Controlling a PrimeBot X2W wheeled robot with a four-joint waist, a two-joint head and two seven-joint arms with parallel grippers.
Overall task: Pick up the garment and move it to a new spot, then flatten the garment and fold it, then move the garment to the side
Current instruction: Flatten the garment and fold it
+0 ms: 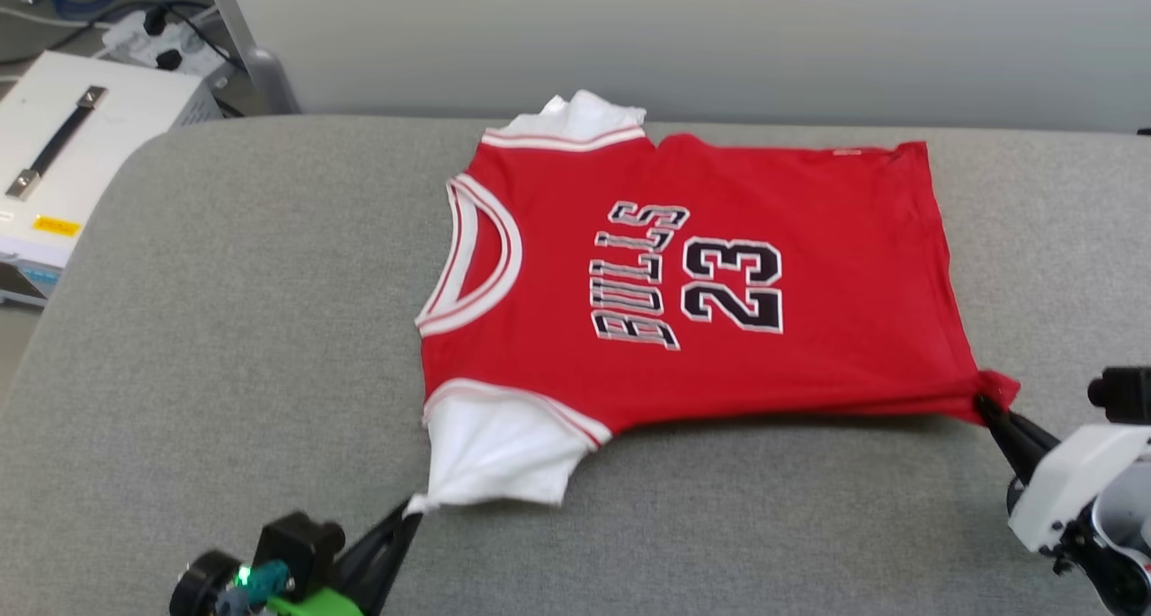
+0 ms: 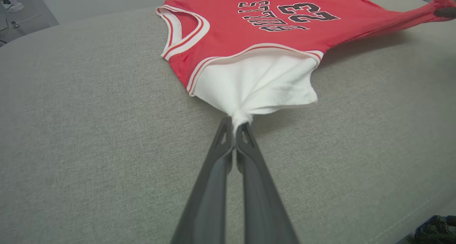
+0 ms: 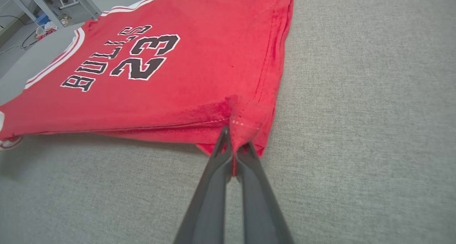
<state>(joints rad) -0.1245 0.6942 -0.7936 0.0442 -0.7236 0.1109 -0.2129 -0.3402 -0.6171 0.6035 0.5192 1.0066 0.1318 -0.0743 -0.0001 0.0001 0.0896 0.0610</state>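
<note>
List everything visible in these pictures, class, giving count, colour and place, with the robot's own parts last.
red jersey T-shirt with white sleeves: one, red and white, spread on the table, number 23 up
grey fabric-covered table: one, grey, under the T-shirt
white box with black handle: one, white, beyond the table's left end
left gripper: one, dark, shut on the near white sleeve
right gripper: one, dark, shut on the near hem corner

A white case (image 1: 117, 139) with a black handle sits beside the grey fabric-covered table (image 1: 225, 328).
</note>
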